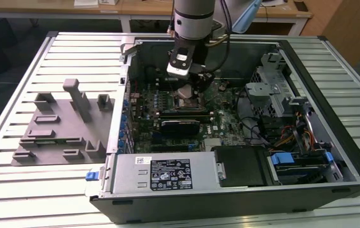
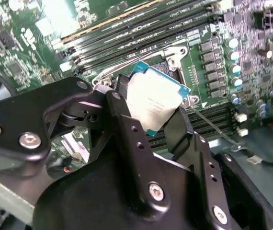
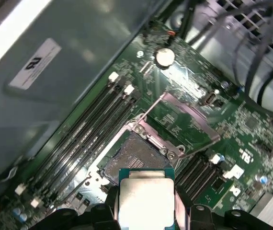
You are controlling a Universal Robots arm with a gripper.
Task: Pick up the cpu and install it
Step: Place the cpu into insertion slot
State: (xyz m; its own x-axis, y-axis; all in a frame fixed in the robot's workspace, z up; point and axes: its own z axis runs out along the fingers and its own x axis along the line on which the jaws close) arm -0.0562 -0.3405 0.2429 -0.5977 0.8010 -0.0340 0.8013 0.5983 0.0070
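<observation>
The cpu (image 2: pixel 156 97), a flat square chip with a silver top and a thin blue-green rim, hangs tilted between two black fingers (image 2: pixel 122 103). My gripper (image 2: pixel 151 109) is shut on it by two opposite edges. In the first wrist view the cpu (image 3: pixel 146 199) hovers just beside the open socket (image 3: pixel 134 160), whose dark contact field is bare. The socket's metal bracket (image 3: pixel 187 117) is swung up and away. In the exterior view my gripper (image 1: pixel 189 89) reaches down into the open computer case, right above the socket (image 1: pixel 186 103) on the green motherboard.
Memory slots (image 3: pixel 88 143) run alongside the socket. A silver power supply (image 1: pixel 160 173) fills the case's near edge, and drive cages with cables (image 1: pixel 275 92) stand on the exterior view's right. A grey fixture plate (image 1: pixel 62 128) lies on the slatted table (image 1: pixel 14 190).
</observation>
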